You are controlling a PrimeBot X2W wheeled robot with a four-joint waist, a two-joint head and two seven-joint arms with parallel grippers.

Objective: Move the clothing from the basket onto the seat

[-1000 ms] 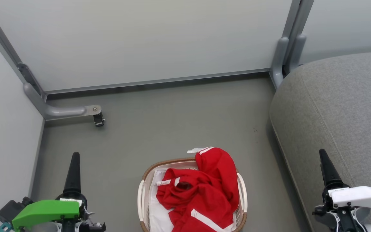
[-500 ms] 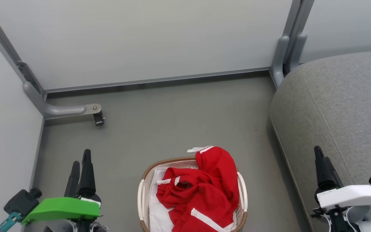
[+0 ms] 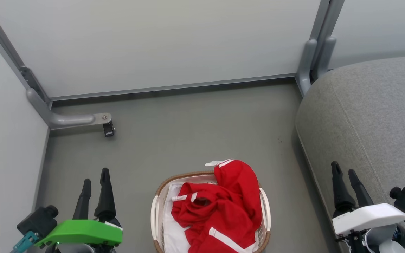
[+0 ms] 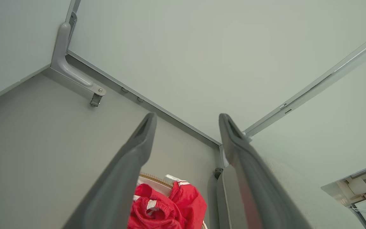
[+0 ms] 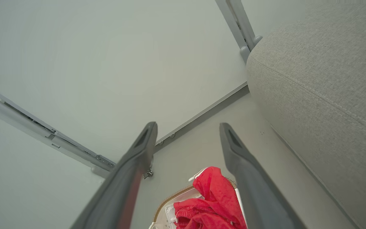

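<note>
Both grippers open and empty; clothing in the basket.

The left gripper [image 3: 96,175] and right gripper [image 3: 343,167] each stood with jaws spread wide, holding and touching nothing. The clothing [image 3: 220,207] lay heaped in the basket [image 3: 174,179], one fold draped over its far rim, on the floor [image 3: 188,140] between the two pairs of jaws and apart from both. The seat [image 3: 371,116] lay close by the right jaws, on their outer side.

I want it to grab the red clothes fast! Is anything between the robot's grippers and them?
Nothing visible is. The red clothing lies uncovered in the basket, and only bare floor separates it from the open left gripper and right gripper.
</note>
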